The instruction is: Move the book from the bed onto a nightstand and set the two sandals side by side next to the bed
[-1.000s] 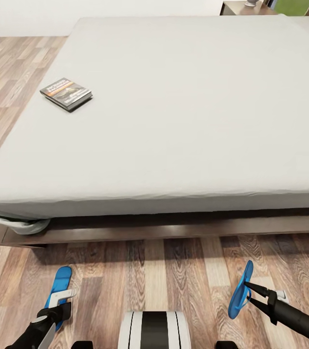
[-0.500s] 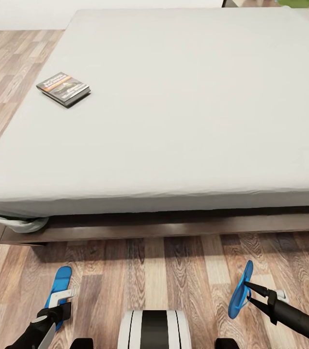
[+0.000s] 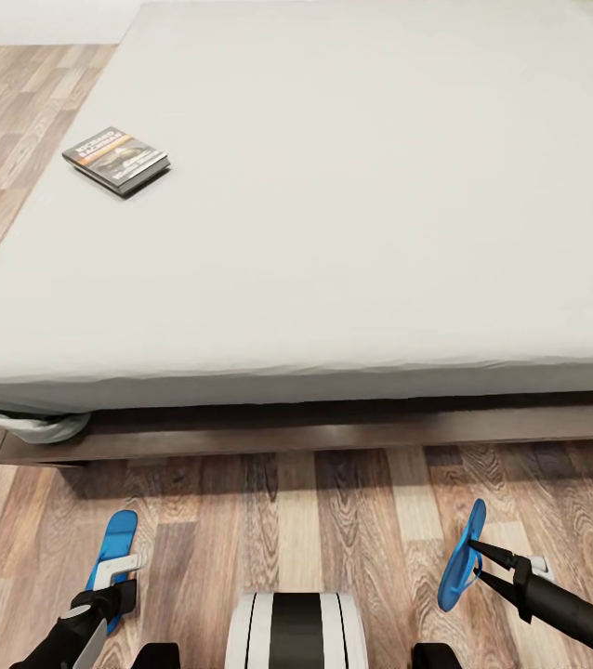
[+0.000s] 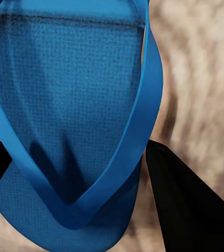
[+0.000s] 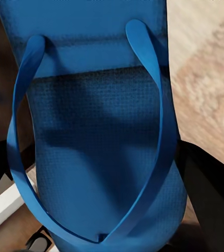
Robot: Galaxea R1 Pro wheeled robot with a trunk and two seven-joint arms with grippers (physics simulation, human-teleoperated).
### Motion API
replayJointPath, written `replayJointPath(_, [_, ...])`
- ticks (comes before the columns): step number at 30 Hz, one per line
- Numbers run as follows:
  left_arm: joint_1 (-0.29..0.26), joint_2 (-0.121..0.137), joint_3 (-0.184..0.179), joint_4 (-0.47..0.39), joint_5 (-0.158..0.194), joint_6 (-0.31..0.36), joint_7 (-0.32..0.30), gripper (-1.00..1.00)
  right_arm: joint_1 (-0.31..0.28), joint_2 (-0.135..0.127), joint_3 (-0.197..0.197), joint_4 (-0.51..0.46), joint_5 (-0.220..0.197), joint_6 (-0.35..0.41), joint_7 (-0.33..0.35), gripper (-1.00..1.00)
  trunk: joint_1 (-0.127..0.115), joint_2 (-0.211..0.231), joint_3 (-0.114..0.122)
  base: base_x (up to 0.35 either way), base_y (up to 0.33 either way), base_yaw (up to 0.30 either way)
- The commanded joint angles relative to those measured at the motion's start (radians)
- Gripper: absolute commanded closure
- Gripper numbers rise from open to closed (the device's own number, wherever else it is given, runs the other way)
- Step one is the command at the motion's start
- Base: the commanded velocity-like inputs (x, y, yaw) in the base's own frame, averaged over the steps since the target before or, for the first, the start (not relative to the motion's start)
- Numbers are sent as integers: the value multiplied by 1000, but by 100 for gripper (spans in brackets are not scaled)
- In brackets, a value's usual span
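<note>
Since a second ago my head camera has tipped down a little, so the bed [image 3: 352, 186] and everything on it sits higher in my view than it did, while both arms and the things themselves have kept their places. From here the bed is the biggest thing I see: a pale grey-white mattress on a dark brown frame, with a bunched fold of sheet hanging out at the near left corner. Wooden plank floor [image 3: 334, 520] runs in front of it and along its left side. My trunk shows as a white and black shape at the near edge, between the arms. My left hand [image 3: 115, 581] is clamped on the left sandal [image 3: 115, 548], which lies close to flat just above the floor; in the left wrist view the blue sole [image 4: 70, 105] and its strap sit between the black fingers [image 4: 191, 210]. My right hand [image 3: 471, 562] is clamped on the right sandal [image 3: 462, 557], which is held up on edge, well apart from the other. Smallest is the book [image 3: 116, 160], lying flat on the mattress near the bed's left edge.
</note>
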Motion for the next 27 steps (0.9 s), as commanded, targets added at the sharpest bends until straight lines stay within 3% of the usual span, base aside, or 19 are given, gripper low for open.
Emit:
replayJointPath(1, [0,0,2,-1,-1,6,-1,100,0,0,-1,0,-2,5,1,100,0,0,-1,0,0,0])
replayJointPath(6, [0,-1,2,-1,-1,6,-1,100,-1,0,-2,0,-2,5,1,100,1,-1,-12,0,0,0])
replayJointPath(27, [0,0,3,-1,0,6,-1,100,0,0,-2,0,-2,5,0,100,0,0,-4,0,0,0])
